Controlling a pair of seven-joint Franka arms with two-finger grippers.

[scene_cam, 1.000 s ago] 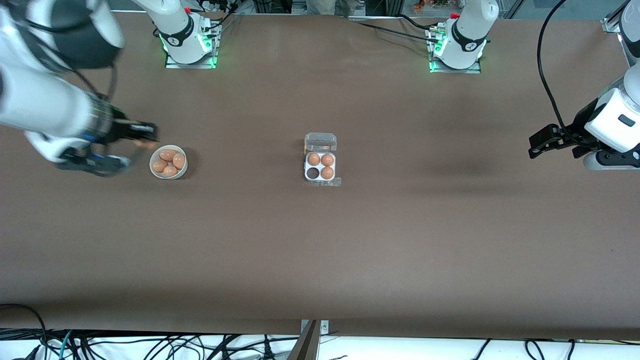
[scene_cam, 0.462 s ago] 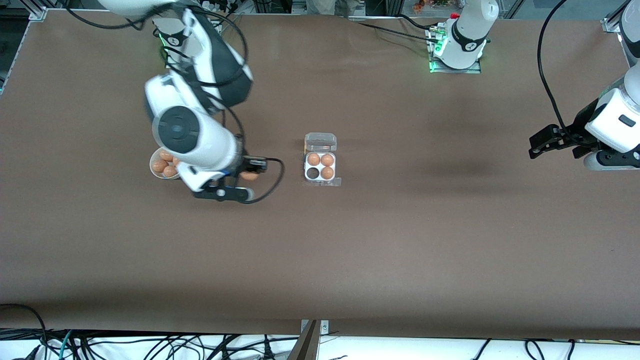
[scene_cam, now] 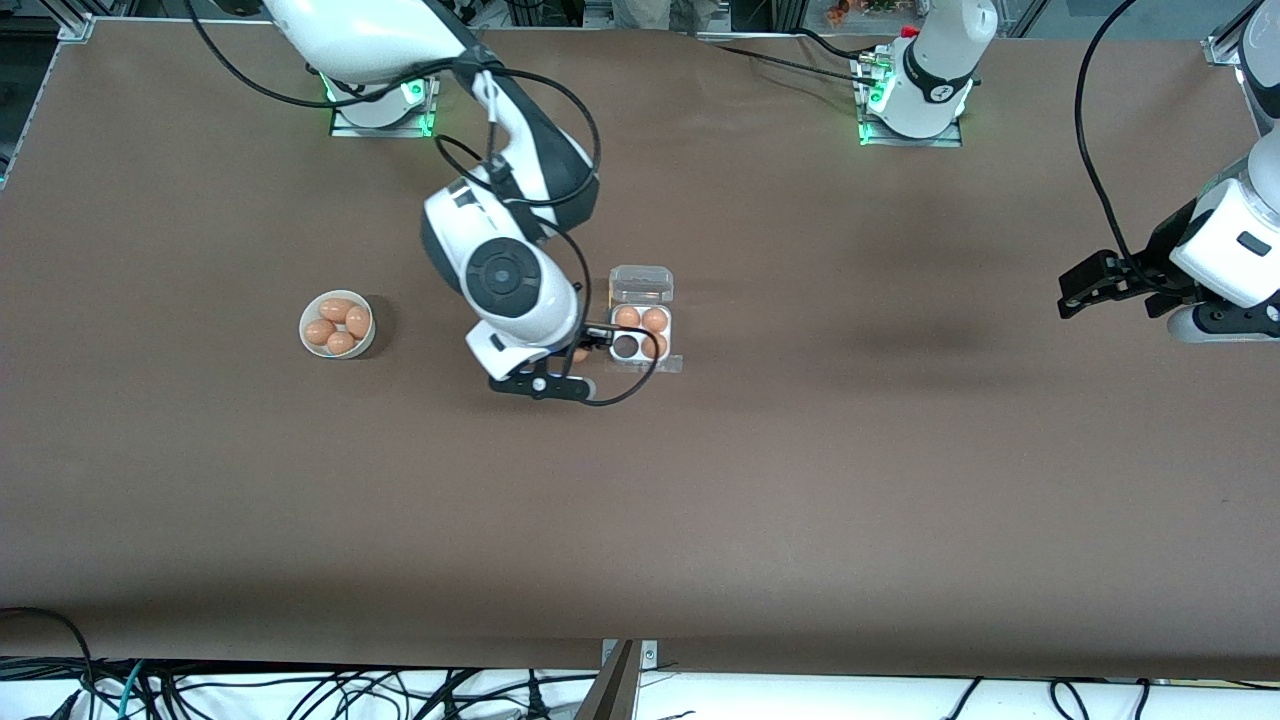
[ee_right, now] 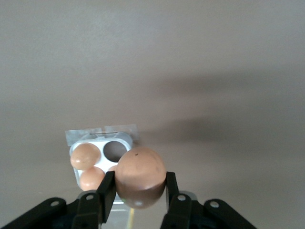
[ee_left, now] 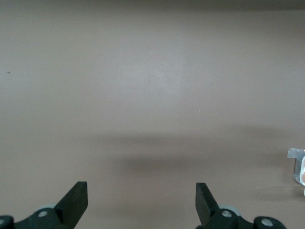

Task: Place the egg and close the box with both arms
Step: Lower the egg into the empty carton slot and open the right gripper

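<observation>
One cell of the box (scene_cam: 640,333) is empty — so the egg (ee_right: 141,177) is clamped in the right pincer (ee_right: 138,193) beside it; the left pincer (scene_cam: 1085,287) waits, spread apart.

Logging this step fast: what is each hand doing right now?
Right hand: closed on the egg, beside the box.
Left hand: open, empty, waiting at its end of the table.

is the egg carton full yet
No: the egg carton holds three eggs, one cell empty; the right gripper holds the fourth egg.
</observation>
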